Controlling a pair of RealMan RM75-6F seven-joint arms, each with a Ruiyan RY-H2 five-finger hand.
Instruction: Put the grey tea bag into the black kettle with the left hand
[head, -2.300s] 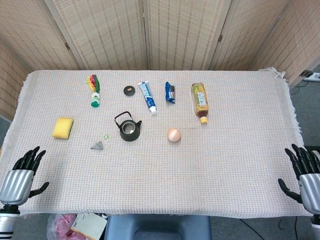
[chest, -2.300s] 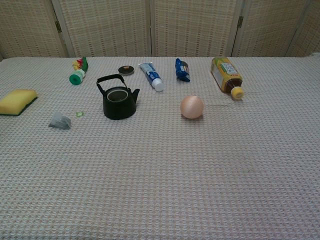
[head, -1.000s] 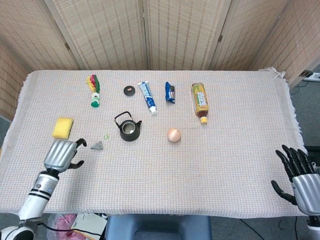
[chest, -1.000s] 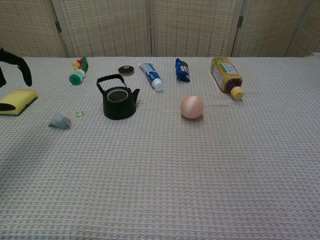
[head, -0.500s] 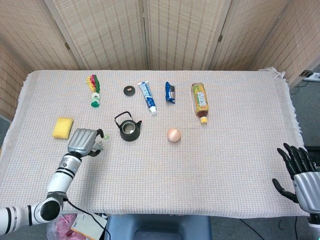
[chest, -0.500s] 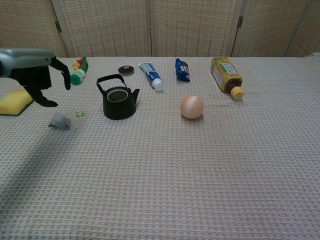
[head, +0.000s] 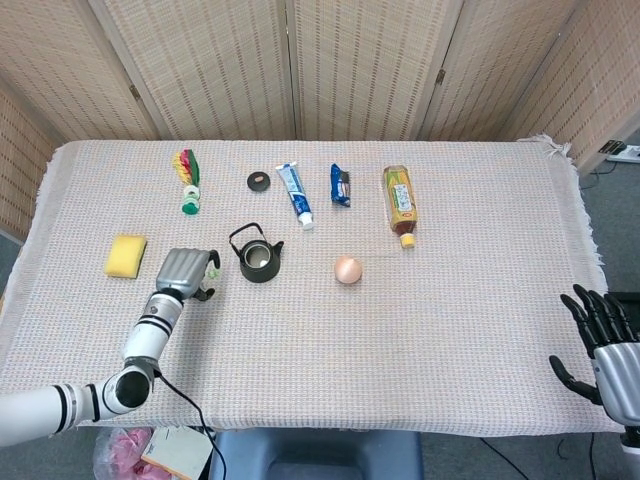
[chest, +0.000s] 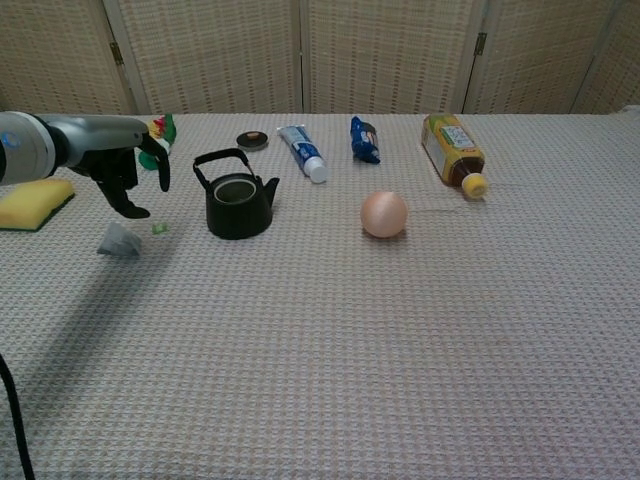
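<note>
Toward the near left of the cloth-covered counter (head: 450, 330), the left hand (chest: 125, 165) hovered above the grey tea bag (chest: 120, 240), palm down, fingers curled downward and apart, holding nothing. In the head view the hand (head: 185, 272) covered the tea bag entirely, so the bag showed only in the chest view, lying on the cloth just below the fingertips and apart from them. A tiny green tag (chest: 158, 228) lay beside the bag; whether a string joined them was too fine to make out. The black kettle (chest: 236, 195) stood upright and lidless just to the right of the hand, its small round lid (head: 259, 181) lying farther back. The right hand (head: 605, 345) sat at the near right corner, off the counter's edge, fingers spread and empty, partly cut off by the frame; the chest view did not show it. A yellow sponge (head: 125, 255) lay to the left of the left hand, partly hidden behind the arm in the chest view.
</note>
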